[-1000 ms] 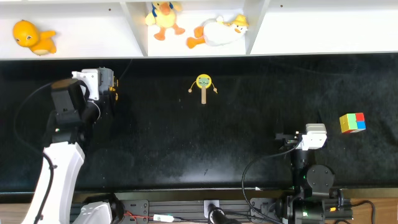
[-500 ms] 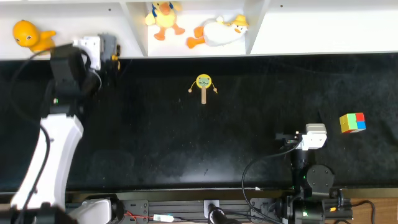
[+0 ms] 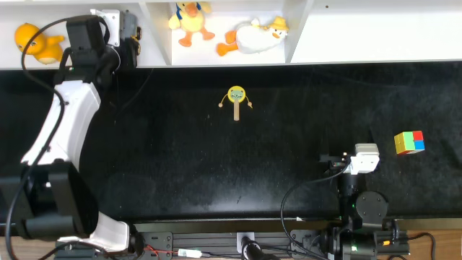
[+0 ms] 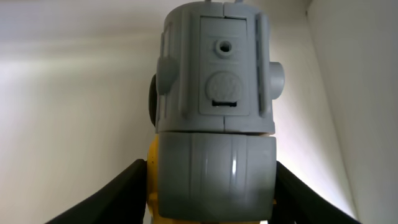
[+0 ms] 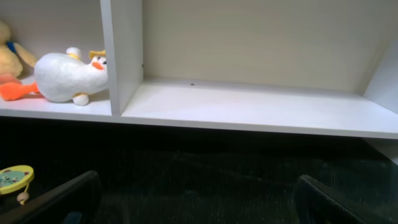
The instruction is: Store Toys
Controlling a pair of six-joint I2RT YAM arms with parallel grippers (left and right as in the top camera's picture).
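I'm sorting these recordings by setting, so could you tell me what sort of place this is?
Probably a robotics lab bench staged for toy storage: a black worktop, a white shelf unit holding a white plush duck, and a grey toy robot held by the left gripper.

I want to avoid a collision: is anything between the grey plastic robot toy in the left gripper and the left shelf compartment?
Nothing visible. The grey plastic robot toy faces the bare white shelf wall; the yellow toy duck lies apart to one side.

text: none legible | toy robot (image 4: 214, 112): no print | drum rattle (image 3: 236, 94): face too small
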